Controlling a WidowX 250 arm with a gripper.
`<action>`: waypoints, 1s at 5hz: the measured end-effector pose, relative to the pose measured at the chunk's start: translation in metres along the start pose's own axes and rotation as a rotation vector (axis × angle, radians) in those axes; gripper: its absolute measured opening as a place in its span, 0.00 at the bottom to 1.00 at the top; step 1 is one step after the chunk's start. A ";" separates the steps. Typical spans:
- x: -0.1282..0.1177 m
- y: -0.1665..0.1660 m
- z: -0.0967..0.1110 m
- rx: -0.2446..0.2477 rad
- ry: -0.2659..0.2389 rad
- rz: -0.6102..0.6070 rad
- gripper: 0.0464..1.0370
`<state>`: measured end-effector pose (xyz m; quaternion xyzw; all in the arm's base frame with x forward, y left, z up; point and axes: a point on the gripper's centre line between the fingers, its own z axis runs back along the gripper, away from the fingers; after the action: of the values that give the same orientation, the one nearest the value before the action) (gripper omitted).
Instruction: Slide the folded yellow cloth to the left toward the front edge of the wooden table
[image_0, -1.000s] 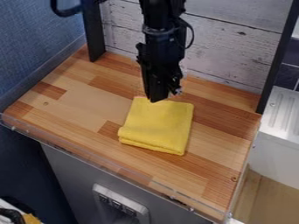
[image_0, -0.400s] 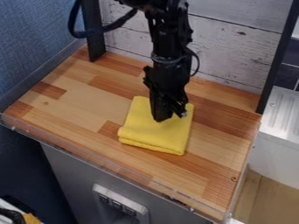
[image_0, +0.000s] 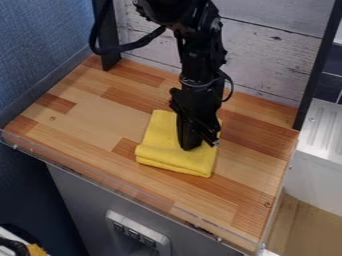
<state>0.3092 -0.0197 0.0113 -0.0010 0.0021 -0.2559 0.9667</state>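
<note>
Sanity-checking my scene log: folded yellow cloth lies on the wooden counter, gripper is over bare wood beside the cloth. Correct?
Gripper placement is wrong: the camera view shows the gripper over the cloth, not over bare wood beside it. The folded yellow cloth lies on the wooden counter, as logged.
</note>
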 end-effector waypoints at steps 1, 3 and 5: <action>-0.003 0.002 -0.002 0.000 -0.003 0.033 0.02; -0.019 0.012 -0.004 0.001 -0.005 0.177 0.02; -0.047 0.019 0.003 -0.009 0.046 0.344 0.22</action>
<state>0.2777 0.0198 0.0140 0.0008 0.0257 -0.0868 0.9959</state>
